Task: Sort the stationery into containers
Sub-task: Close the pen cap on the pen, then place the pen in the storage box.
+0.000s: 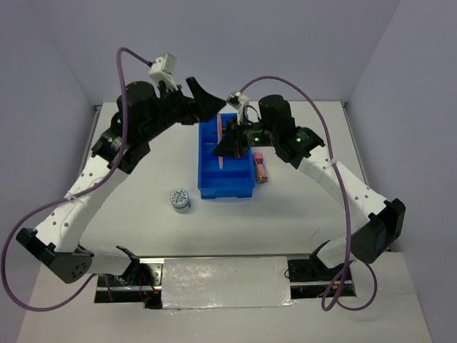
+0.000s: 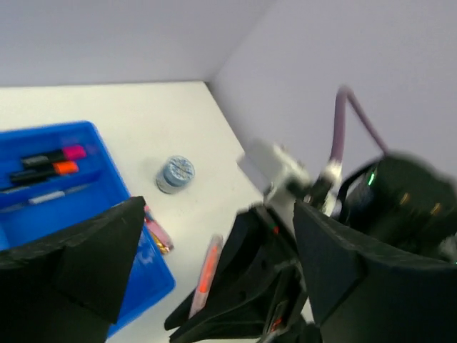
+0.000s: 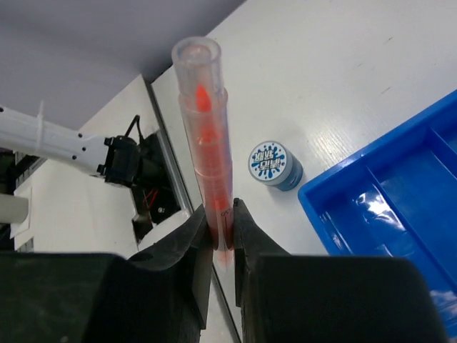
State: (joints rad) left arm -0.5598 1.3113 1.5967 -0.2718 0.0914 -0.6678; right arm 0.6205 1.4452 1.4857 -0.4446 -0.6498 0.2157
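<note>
Nearest you, a lidded tub (image 1: 181, 199) waits unsorted left of the tray (image 1: 214, 191), and a tube (image 1: 260, 166) lies by its right wall. Your right gripper (image 3: 220, 221) pinches an orange pen (image 3: 207, 143) above the tray, which already holds markers (image 2: 50, 161). Farthest, your left gripper (image 2: 214, 254) gapes empty.

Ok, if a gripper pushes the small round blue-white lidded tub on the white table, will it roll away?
Probably not: the round blue-white lidded tub stands on its flat base, so it should slide rather than roll. It looks small and squat, so likely light and unlikely to tip.
</note>
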